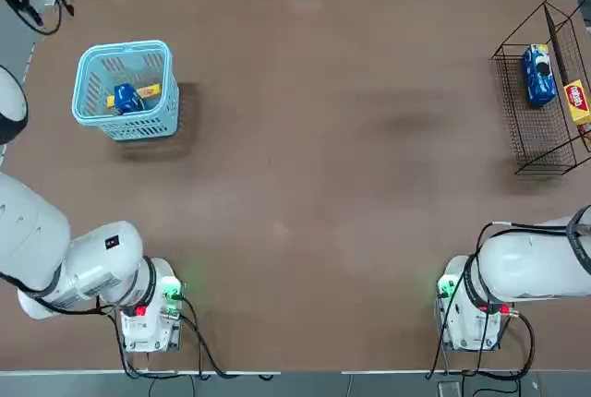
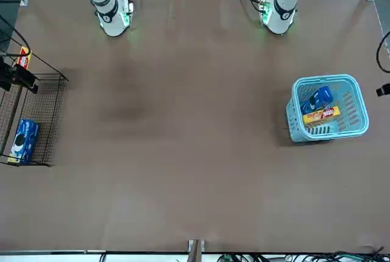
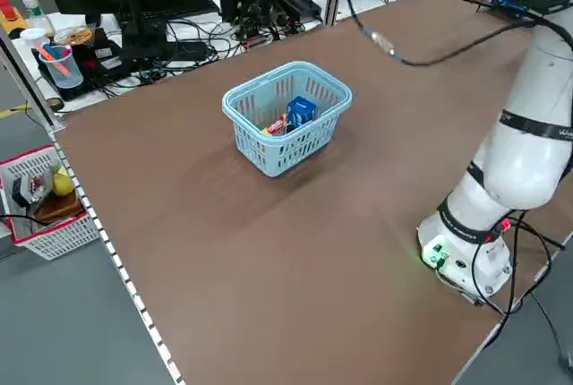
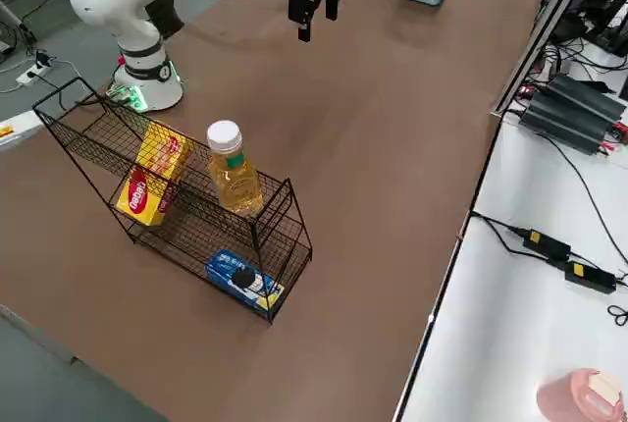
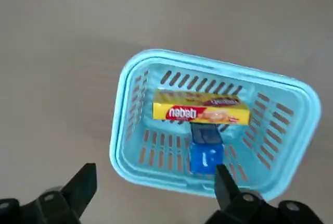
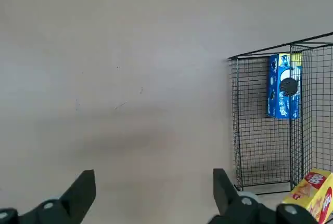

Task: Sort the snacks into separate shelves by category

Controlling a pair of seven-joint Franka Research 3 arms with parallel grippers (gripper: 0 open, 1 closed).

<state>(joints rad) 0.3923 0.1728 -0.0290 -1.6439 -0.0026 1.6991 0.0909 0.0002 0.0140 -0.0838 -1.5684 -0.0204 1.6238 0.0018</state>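
Observation:
Two snacks lie in the light blue basket [image 1: 92,111]: a blue packet [image 1: 127,99] and a long yellow box [image 1: 150,92]. In the left wrist view the same yellow box [image 5: 201,113] and blue packet [image 5: 206,157] show below my left gripper [image 5: 155,174], which hangs open and empty high above the basket. The black wire rack [image 4: 118,142] stands at the table's right edge. Its lower shelf holds a blue packet [image 4: 243,280] and its upper shelf a yellow box [image 4: 152,177]. My right gripper [image 6: 153,177] hovers open and empty, high above the table beside the rack [image 6: 260,125].
A capped bottle of amber liquid [image 4: 234,169] stands on the rack's upper shelf beside the yellow box. Both arm bases [image 1: 148,314] sit at the near table edge. Cables and power gear line the far edge. A wide brown tabletop [image 1: 332,157] separates basket and rack.

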